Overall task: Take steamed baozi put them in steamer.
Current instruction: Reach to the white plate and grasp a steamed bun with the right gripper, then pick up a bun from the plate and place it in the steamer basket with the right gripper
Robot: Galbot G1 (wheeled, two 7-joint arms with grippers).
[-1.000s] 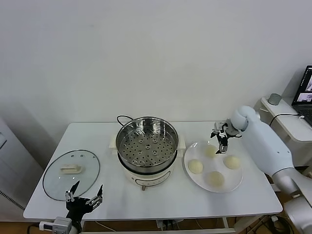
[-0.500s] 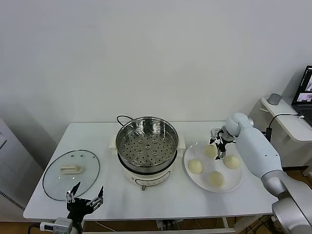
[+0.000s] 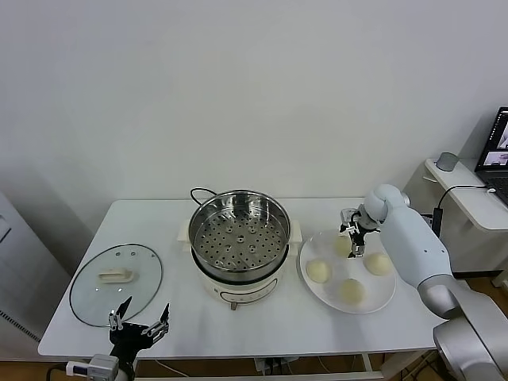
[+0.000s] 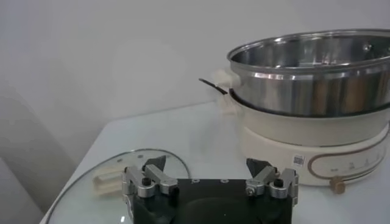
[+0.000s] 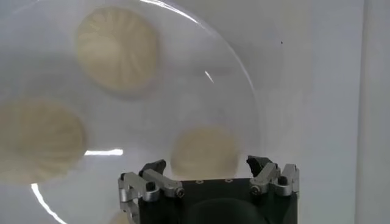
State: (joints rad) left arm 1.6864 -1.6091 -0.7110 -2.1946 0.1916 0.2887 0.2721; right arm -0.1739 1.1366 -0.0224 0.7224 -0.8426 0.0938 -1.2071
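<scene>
Our right hand [image 3: 352,236] hangs spread directly over the rear bun [image 3: 342,246] on the plate [image 3: 379,300], so we judge a straight drop will straddle it. Left hand [image 3: 138,319], also spread, waits low by the desk's [image 3: 167,218] near edge; the steamer [image 3: 239,236] sits empty just left of the plate.

Cream-yellow pleated baozi [image 3: 318,271] on a white plate [image 3: 381,299]; shiny steel steamer [image 3: 239,238] with hole-dotted tray, cream base.

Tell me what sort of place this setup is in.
Probably a lab or office room set up for robot trials, not a home kitchen. A plain white table against a bare wall carries only the steamer, glass lid and a plate of baozi, and a side desk holds a laptop.
</scene>
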